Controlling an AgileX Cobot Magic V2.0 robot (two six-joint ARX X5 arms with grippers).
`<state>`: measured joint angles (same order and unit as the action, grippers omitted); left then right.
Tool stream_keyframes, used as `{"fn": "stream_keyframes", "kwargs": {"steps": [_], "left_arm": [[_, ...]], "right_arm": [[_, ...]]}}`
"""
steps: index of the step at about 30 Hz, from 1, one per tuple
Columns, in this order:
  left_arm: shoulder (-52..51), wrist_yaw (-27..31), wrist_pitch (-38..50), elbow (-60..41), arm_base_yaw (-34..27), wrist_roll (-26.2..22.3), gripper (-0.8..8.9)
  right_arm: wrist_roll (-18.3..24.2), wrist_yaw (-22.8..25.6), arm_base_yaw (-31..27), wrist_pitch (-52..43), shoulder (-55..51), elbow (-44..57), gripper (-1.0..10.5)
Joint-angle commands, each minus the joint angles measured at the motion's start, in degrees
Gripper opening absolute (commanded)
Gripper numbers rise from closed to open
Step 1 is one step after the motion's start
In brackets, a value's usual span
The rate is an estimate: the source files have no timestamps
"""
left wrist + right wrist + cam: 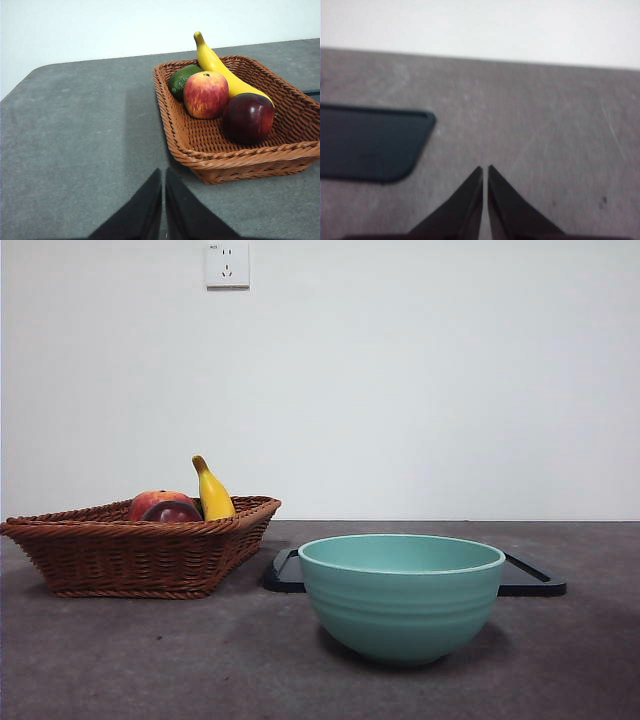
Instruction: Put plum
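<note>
- Right, the plum sits in the wicker basket, at its near end, just beside the red-orange fruit and touching the banana.
- Left gripper hangs over bare table short of the basket, jaws pressed together, holding nothing; right gripper waits by the black tray, jaws closed and empty too.
- My read: the left should open wide, clear the basket's rim, and come down over the plum from above.
- Crowding is the risk: the banana could get nudged.
- A green fruit lies further back.
- The teal bowl stands in front of the tray, looking like the likely drop spot.
</note>
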<state>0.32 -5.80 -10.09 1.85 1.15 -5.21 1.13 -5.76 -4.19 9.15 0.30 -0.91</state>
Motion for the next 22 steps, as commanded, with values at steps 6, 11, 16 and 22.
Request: {"fn": "stream_keyframes", "kwargs": {"steps": [6,11,16,22], "left_arm": [[-0.13,0.13,-0.57,-1.16,-0.07,0.15,0.1],[-0.13,0.13,-0.57,-1.16,-0.07,0.15,0.1],[-0.13,0.13,-0.57,-1.16,-0.07,0.15,0.1],[-0.13,0.13,-0.57,-1.16,-0.07,0.15,0.1]], "right_arm": [[-1.18,0.37,-0.09,0.76,-0.09,0.31,0.1],[-1.14,-0.17,-0.09,-0.15,-0.09,0.28,0.1],[-1.14,-0.17,-0.09,-0.13,-0.09,0.26,0.1],[-1.14,-0.17,-0.09,-0.13,-0.09,0.26,0.1]]}}
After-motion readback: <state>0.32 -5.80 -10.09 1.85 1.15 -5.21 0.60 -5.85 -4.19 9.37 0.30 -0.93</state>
